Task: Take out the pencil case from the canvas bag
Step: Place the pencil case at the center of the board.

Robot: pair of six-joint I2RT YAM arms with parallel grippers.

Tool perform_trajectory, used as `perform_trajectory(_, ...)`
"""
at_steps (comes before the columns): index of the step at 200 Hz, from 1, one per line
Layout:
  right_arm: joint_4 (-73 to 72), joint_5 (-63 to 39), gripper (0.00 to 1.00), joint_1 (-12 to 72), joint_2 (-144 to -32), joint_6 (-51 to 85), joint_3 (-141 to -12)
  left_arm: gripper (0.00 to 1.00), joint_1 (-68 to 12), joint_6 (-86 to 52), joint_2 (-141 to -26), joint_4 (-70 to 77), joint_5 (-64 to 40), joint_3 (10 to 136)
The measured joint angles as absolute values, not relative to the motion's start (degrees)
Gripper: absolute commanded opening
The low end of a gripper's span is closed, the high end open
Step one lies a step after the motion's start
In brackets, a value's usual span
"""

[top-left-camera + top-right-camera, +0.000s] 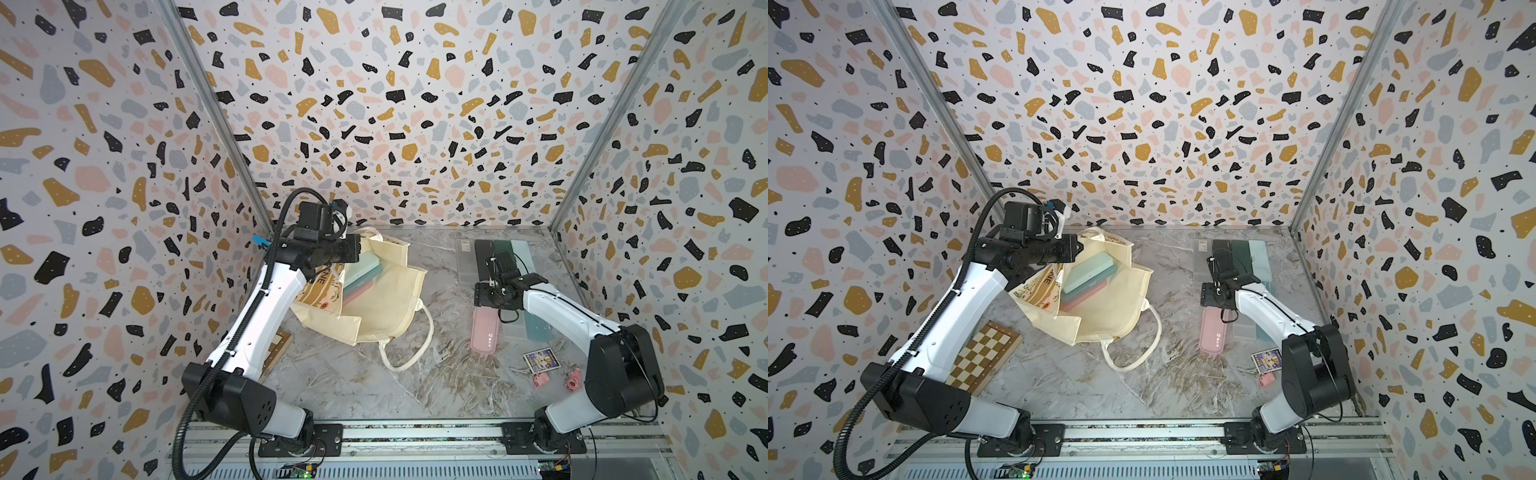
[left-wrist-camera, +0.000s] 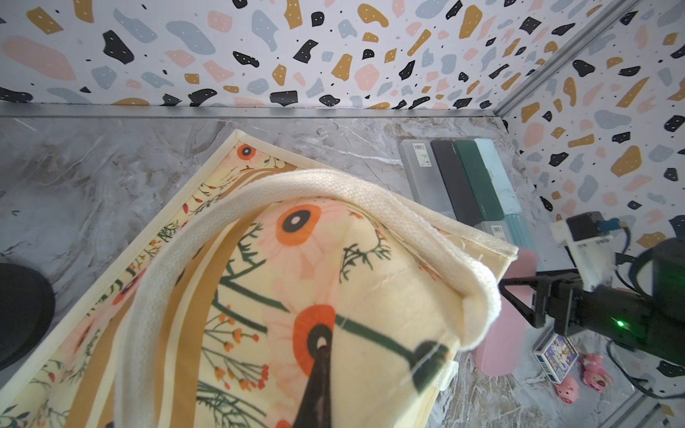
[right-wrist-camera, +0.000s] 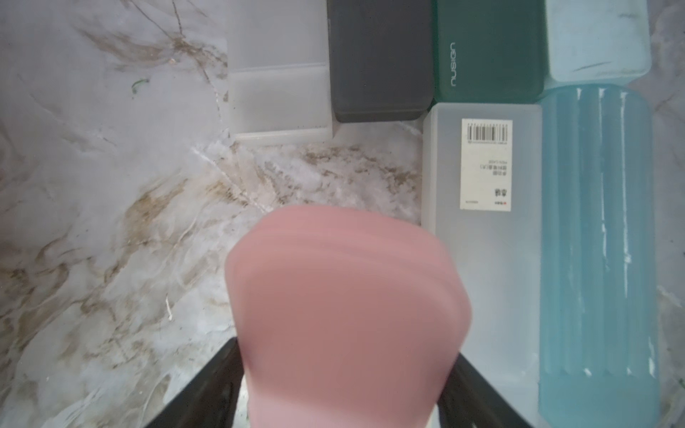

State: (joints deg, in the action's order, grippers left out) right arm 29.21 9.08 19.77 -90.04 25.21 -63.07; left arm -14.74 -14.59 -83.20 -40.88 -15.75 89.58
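Note:
The cream floral canvas bag [image 1: 382, 307] [image 1: 1113, 303] lies open on the marble table, left of centre. Its back-left side is lifted by my left gripper [image 1: 358, 250] [image 2: 321, 355], which is shut on the printed cloth [image 2: 259, 296]. Inside the mouth, mint and pink pencil cases [image 1: 360, 276] [image 1: 1088, 276] lie stacked. To the right, a pink pencil case [image 1: 483, 332] [image 3: 344, 289] rests on the table outside the bag. My right gripper [image 1: 484, 306] [image 3: 344, 348] grips its far end, one finger [image 3: 222, 370] against each side.
Several grey, black, green and blue cases [image 1: 498, 249] [image 3: 482, 229] lie side by side at the back right, close to the pink case. A card box [image 1: 540, 359] and two pink toys [image 1: 541, 380] sit near the right arm. A chessboard [image 1: 984, 353] lies under the left arm.

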Motion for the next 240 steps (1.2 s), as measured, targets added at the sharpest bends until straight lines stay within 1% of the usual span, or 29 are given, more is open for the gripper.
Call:
perform_trajectory(52,27.2,9.6,0.60,17.3,-100.7,21.5,-67.7,0.00,-14.7,-14.6,-82.4,-40.6,-16.7,89.1)
perform_trajectory(87,26.3,9.7,0.63,16.1,-104.7,19.2,-68.8,0.00,-14.7,-14.7,-82.1,-40.5,-17.5,88.8)
perform_trajectory(135,24.6,9.6,0.68,14.7,-105.6,17.3,-70.1,0.00,-14.7,-15.0,-82.1,-40.5,-17.8,88.7)
perform_trajectory(177,23.4,9.0,0.85,13.9,-106.6,16.5,-71.2,0.00,-14.7,-15.2,-82.1,-40.5,-18.0,88.7)
perform_trajectory(191,23.1,8.8,0.88,13.9,-106.6,16.4,-71.3,0.00,-14.7,-15.2,-82.1,-40.4,-18.0,88.7)
perform_trajectory(222,22.4,8.4,0.88,13.9,-106.4,16.4,-71.3,0.00,-14.7,-15.3,-82.1,-40.2,-18.1,88.5)
perform_trajectory(240,22.4,8.3,0.87,13.9,-105.7,16.4,-71.3,0.00,-14.7,-15.3,-82.1,-40.2,-18.1,88.5)
